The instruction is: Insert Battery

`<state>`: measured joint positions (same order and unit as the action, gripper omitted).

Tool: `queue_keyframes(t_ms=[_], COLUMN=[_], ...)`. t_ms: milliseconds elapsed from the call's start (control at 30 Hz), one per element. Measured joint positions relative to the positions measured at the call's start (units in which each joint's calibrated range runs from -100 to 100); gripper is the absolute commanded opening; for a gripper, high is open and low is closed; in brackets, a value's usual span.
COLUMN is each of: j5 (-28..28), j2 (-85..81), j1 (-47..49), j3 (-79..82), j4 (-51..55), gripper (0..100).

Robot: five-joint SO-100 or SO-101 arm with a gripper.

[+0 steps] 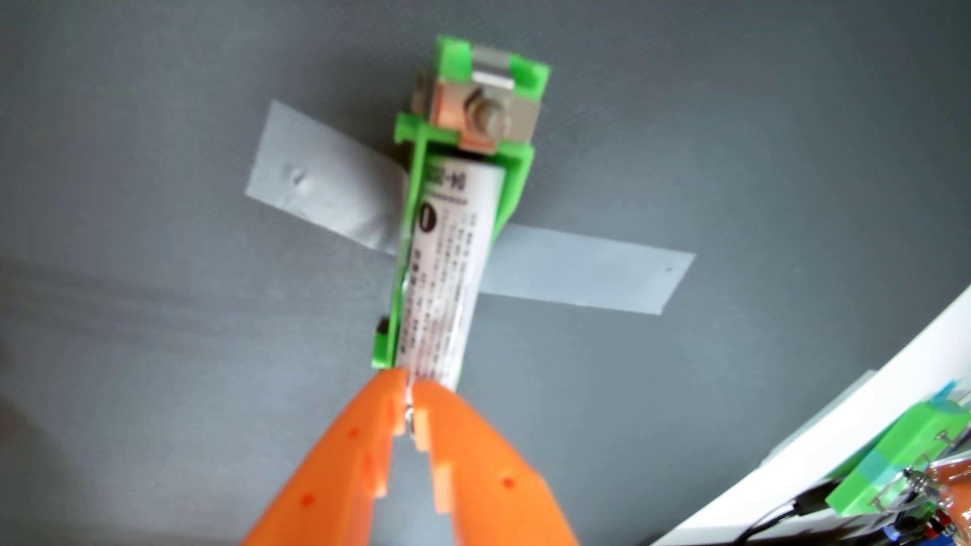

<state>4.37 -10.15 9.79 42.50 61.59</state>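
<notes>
Toward six o'clock of the wrist view, the orange claw (409,380) is nearly closed, tips touching the near end of the one white battery (446,273) without clearly gripping it; that battery lies in a green holder (512,184) taped to the grey desk (157,367); a skewed push could jam it; another green holder (893,467) sits at four o'clock.

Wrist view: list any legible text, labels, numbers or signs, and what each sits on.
Battery, black circle near its far end: a single white bar, reads "I" or a minus sign; cannot tell which.
Battery, large print by the far end: blurred, unreadable.
Battery, columns of small print: too small and blurred.
Nothing else carries text.
</notes>
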Motion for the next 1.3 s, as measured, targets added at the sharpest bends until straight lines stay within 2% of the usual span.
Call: queue_keyframes(t_ms=[1300], j5=[0.0], j2=[0.0], j1=[-0.25], j3=[-0.72], j4=[-2.59], gripper=[2])
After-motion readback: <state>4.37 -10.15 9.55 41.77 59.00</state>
